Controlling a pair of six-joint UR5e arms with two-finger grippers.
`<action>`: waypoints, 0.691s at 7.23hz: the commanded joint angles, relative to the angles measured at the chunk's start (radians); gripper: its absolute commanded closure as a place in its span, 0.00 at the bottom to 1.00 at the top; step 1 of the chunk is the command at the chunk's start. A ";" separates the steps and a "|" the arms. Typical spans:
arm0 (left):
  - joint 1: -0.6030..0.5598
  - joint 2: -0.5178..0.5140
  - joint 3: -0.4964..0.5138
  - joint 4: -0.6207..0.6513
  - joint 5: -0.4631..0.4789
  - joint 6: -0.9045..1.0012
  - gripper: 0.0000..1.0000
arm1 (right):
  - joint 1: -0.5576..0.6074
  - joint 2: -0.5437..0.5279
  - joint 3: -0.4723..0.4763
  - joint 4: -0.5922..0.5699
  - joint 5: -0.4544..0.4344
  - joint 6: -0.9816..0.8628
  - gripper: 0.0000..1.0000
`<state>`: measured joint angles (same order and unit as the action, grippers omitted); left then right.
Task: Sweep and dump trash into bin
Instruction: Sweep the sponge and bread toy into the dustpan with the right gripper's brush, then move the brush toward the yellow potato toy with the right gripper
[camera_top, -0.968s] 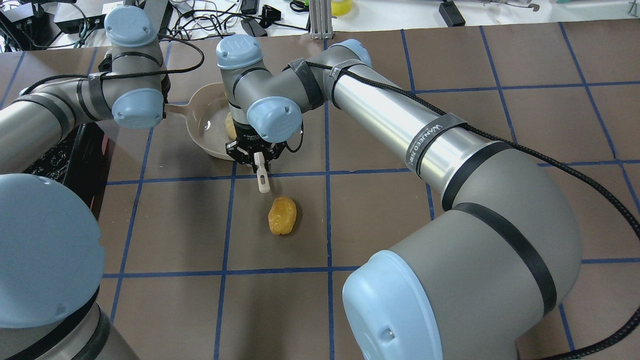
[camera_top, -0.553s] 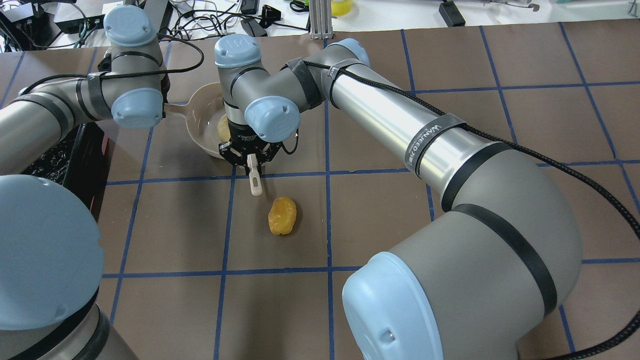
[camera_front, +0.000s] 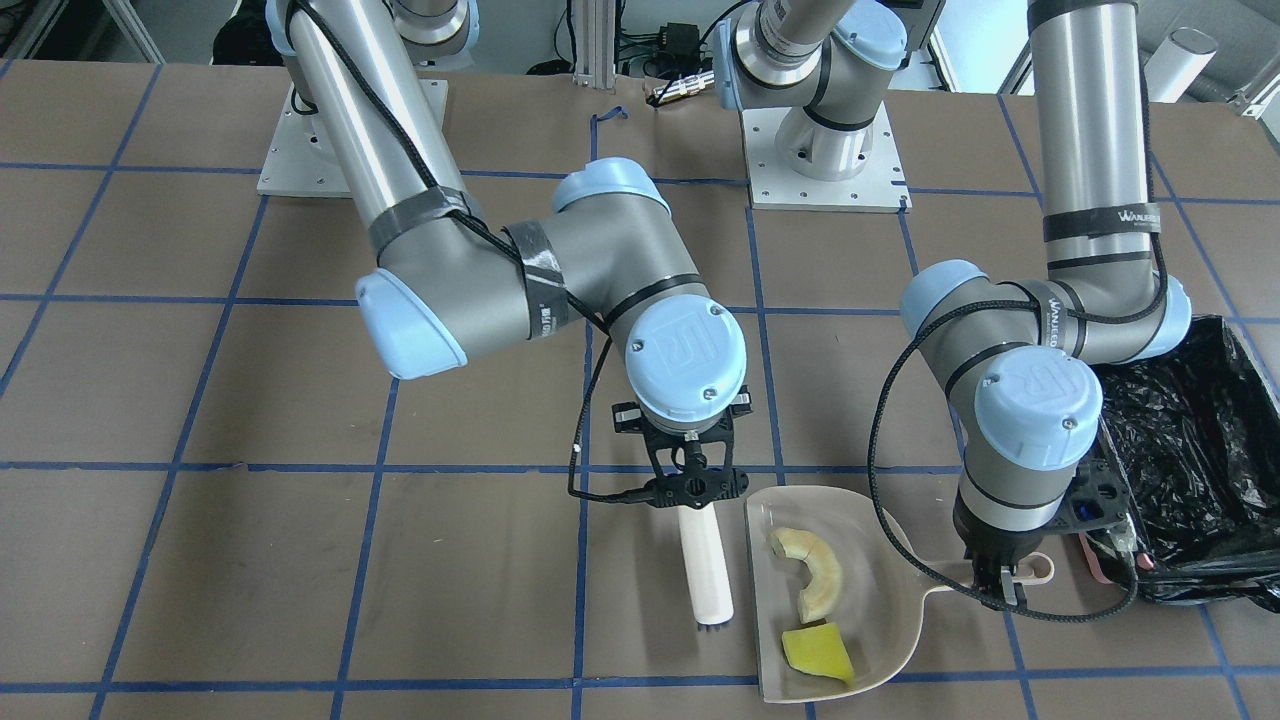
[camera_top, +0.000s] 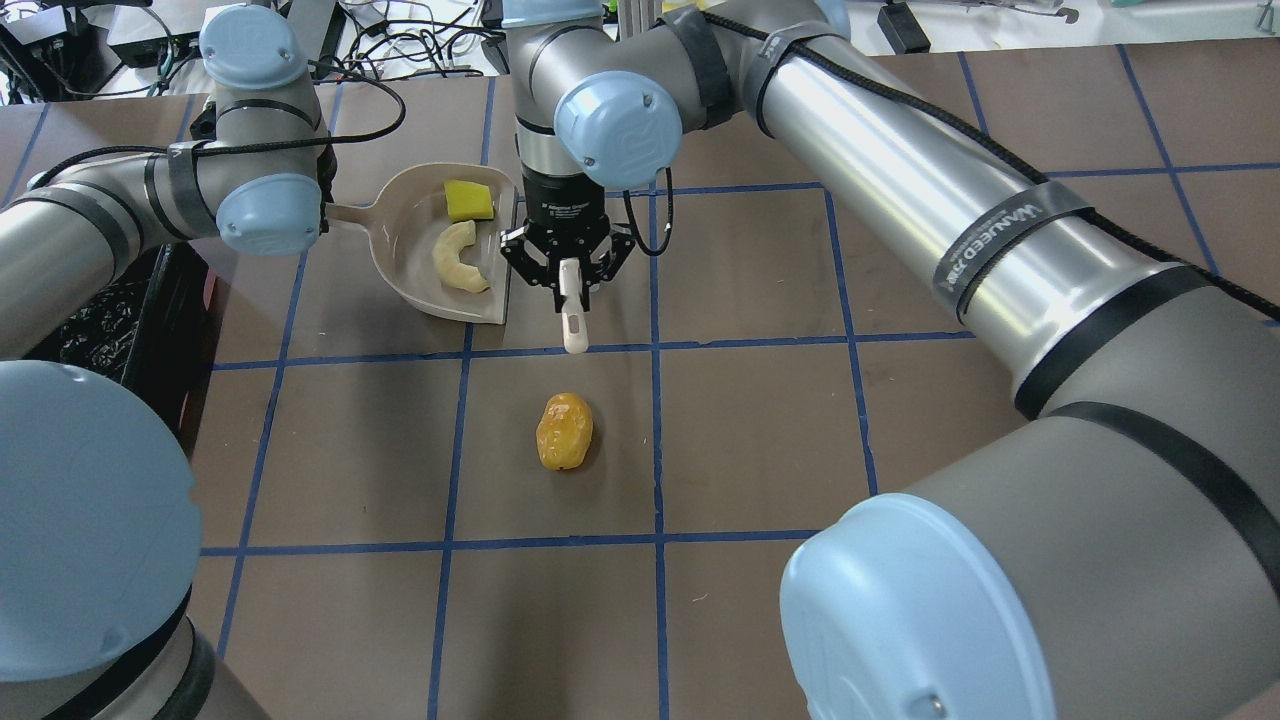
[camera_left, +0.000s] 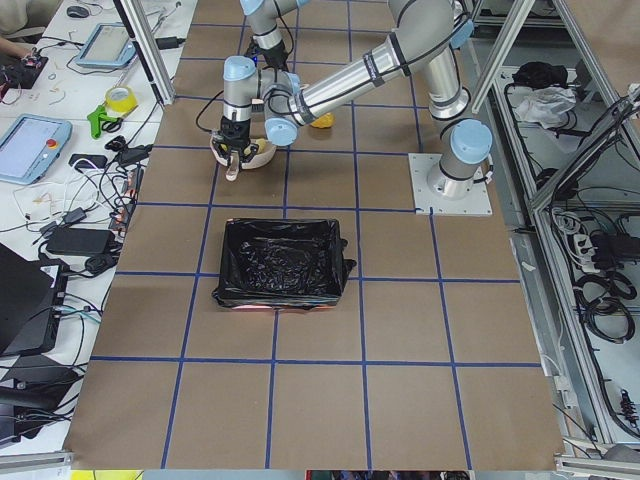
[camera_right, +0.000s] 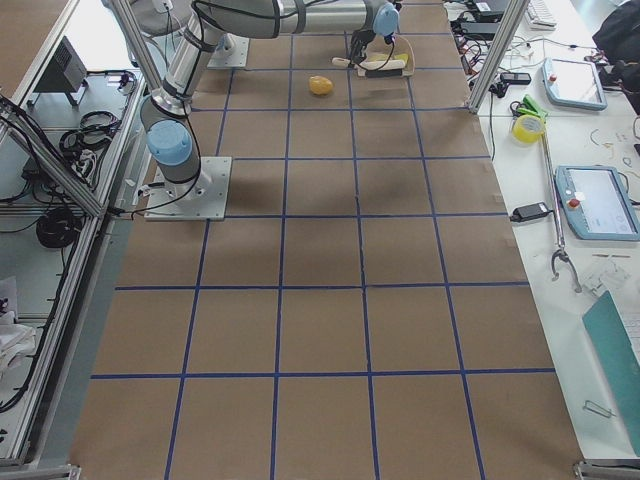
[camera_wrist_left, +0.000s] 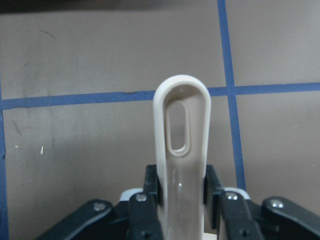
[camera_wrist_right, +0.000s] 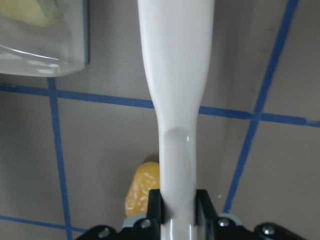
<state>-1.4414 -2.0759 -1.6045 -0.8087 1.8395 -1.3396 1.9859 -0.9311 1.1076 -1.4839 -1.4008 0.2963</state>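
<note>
The beige dustpan (camera_top: 410, 275) is held up by its handle and holds the pale crescent (camera_top: 455, 255) and the yellow wedge (camera_top: 468, 200). My left gripper (camera_front: 1000, 585) is shut on the dustpan's handle (camera_wrist_left: 181, 150). My right gripper (camera_top: 568, 272) is shut on a white brush (camera_top: 573, 320), just right of the pan's open edge, with the bristles down at the far end (camera_front: 712, 625). The amber-orange blob (camera_top: 564, 431) lies on the table, nearer the robot than the brush. The bin (camera_front: 1190, 450), lined with black plastic, stands beside my left arm.
Brown table with blue grid tape. The bin (camera_left: 282, 262) sits left of the dustpan, partly under my left arm in the overhead view. Cables and gear lie beyond the table's far edge (camera_top: 420, 40).
My right gripper and brush moved right and away from the robot, off the dustpan's mouth, uncovering the crescent and wedge inside. The blob and left gripper stayed put.
</note>
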 joint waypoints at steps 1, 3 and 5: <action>0.003 0.055 -0.070 -0.014 -0.005 0.027 1.00 | -0.053 -0.168 0.126 0.141 -0.058 0.013 0.90; 0.004 0.123 -0.159 -0.021 -0.005 0.023 1.00 | -0.052 -0.372 0.428 0.054 -0.060 0.076 0.91; 0.004 0.201 -0.266 -0.018 -0.006 0.005 1.00 | -0.035 -0.489 0.681 -0.120 -0.057 0.188 0.92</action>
<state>-1.4368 -1.9251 -1.8002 -0.8287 1.8357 -1.3209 1.9411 -1.3405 1.6330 -1.5105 -1.4578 0.4145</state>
